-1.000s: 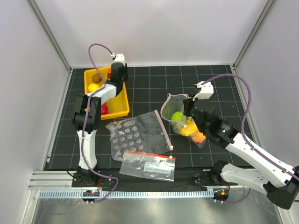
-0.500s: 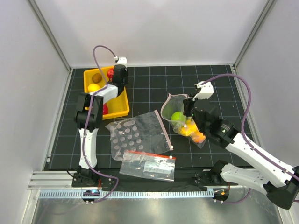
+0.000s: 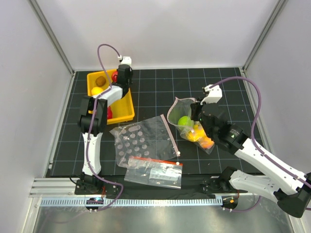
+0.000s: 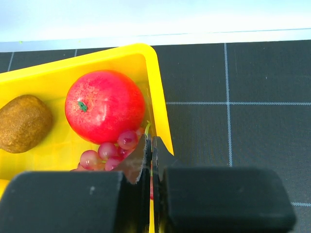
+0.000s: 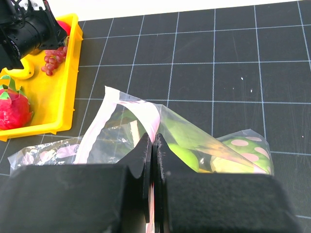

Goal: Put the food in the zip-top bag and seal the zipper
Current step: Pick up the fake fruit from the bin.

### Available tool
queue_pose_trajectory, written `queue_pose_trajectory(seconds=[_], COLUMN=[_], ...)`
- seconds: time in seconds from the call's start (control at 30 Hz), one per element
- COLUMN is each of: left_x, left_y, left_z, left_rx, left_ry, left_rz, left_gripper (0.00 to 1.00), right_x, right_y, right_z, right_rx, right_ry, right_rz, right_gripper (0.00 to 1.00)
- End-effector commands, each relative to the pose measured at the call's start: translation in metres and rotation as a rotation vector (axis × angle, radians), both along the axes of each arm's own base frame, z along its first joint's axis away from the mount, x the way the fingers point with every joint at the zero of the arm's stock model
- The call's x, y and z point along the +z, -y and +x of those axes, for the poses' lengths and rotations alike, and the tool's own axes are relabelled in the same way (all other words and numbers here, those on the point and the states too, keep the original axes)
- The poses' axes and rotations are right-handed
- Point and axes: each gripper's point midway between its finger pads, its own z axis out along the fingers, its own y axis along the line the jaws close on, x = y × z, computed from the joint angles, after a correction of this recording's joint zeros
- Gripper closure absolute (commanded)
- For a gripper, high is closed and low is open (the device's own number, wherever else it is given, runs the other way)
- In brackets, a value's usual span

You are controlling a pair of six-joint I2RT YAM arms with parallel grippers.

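Purple grapes point(image 4: 114, 150) pinched by left fingers point(image 4: 138, 162), hidden from overhead, right fingers point(image 5: 141, 155) pinching zip-top bag point(image 5: 184, 133) rim

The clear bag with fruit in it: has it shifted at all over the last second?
No. The zip-top bag lies over the same grid lines of the black mat, its rim still pinched in the right tool.

The left gripper point(image 4: 148, 145) goes from partly open to fully closed, its fingertips now meeting at the green stem of the grapes point(image 4: 127, 139), just beside the right wall of the yellow tray point(image 4: 159, 102). The left arm point(image 3: 109, 94) reaches slightly farther toward the tray's far right corner, with its elbow drawn in a little
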Motion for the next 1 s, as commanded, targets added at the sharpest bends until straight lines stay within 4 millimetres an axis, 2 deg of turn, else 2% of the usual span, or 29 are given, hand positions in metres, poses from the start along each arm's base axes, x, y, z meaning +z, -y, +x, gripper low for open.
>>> queue_pose_trajectory(seconds=[0.0,0.1,0.17,0.2,0.3,0.47,0.63,0.7,0.77,0.93,0.97], left_x=[0.021,0.021,0.016,0.015,0.011,0.004,-0.002,-0.004,-0.004,0.009,0.006], left_y=[-0.008,-0.006,-0.008,-0.008,-0.009,-0.009,-0.006,-0.007,-0.006,-0.008,-0.009], left_z=[0.007,0.006,0.004,0.004,0.003,0.002,0.002,0.002,0.002,-0.001,-0.006], left_rx=[0.022,0.019,0.026,0.03,0.034,0.034,0.028,0.028,0.027,0.039,0.044], left_ry=[0.051,0.053,0.044,0.043,0.035,0.022,0.01,0.007,0.005,0.03,0.022], left_rz=[0.002,-0.008,-0.007,-0.008,-0.007,-0.012,-0.015,-0.015,-0.014,-0.034,-0.038], left_gripper=[1.0,1.0,0.91,0.82,0.73,0.7,0.76,0.85,1.0,1.0,1.0], right_x=[0.016,0.017,0.018,0.017,0.017,0.018,0.017,0.017,0.017,0.018,0.018], right_y=[0.001,0.002,0.001,0.002,0.001,0.002,0.001,0.002,0.002,0.002,0.002], right_z=[0.003,0.003,0.002,0.002,0.002,0.002,0.002,0.002,0.002,0.002,0.002], right_rx=[-0.016,-0.02,-0.017,-0.017,-0.017,-0.017,-0.017,-0.018,-0.018,-0.018,-0.02], right_ry=[0.043,0.046,0.049,0.045,0.046,0.047,0.046,0.047,0.046,0.048,0.049], right_rz=[0.043,0.046,0.05,0.046,0.047,0.049,0.047,0.047,0.046,0.048,0.051], right_gripper=[0.99,0.99,0.99,0.99,0.99,0.99,0.99,0.99,0.99,0.99,0.99])
